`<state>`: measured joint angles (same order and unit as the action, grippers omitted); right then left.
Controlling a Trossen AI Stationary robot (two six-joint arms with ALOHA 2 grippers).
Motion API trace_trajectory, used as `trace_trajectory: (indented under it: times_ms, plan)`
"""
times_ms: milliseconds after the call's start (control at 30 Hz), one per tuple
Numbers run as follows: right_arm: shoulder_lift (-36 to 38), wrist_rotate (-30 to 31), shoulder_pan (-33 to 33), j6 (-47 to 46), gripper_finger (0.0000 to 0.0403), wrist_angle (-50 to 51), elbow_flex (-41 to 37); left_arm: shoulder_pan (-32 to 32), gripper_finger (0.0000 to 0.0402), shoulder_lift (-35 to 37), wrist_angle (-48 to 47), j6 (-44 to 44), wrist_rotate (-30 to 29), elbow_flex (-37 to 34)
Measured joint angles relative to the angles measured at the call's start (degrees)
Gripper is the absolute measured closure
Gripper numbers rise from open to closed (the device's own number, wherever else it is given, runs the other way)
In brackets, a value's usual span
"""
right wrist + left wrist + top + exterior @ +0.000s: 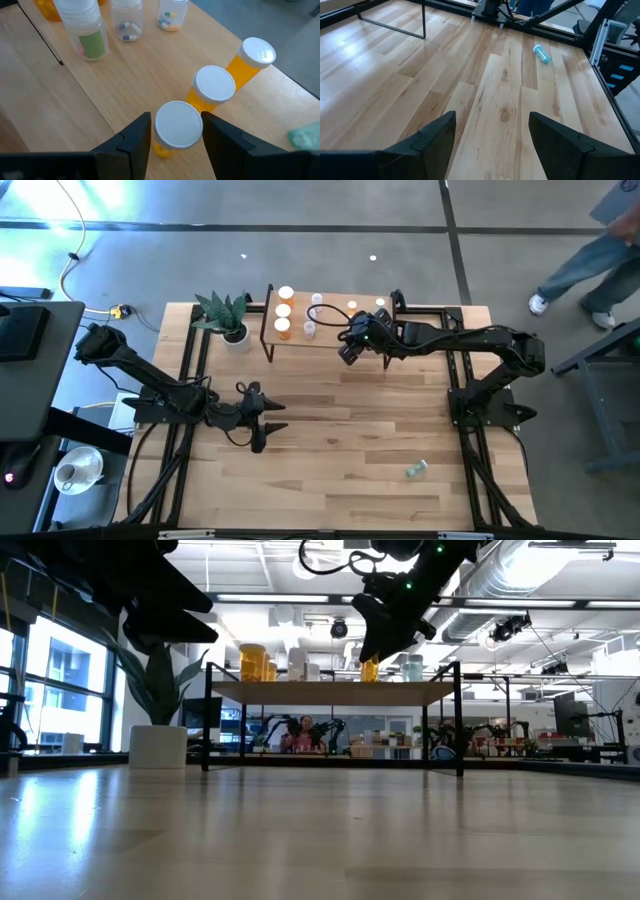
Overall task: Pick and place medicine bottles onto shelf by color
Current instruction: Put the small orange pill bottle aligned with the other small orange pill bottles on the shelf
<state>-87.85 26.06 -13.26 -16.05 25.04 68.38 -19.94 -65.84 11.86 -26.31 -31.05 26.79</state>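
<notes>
Right gripper [175,132]: over the shelf [335,326], fingers parted either side of an orange bottle's white cap [178,124], no clear gaps showing, so gripped.
Orange bottles [214,90]: two more standing just beyond it (caps white too).
Clear bottles [127,20]: farther along the board.
Left gripper [492,137]: hovering over bare table, fingers apart, empty.
Pale green bottle [417,470]: lying on the table, well apart from the shelf.
</notes>
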Motion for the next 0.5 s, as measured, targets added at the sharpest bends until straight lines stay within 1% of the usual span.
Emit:
trace_trajectory:
  times_ms: [167,500]
  plan:
    - [0.1,0.0,0.0,0.0,0.0240,0.0,0.2,0.0,0.0161,0.0,0.0,0.0,0.0,0.0]
    - [0.1,0.0,0.0,1.8,0.0240,0.8,2.9,0.0,0.0161,0.0,0.0,0.0,0.0,0.0]
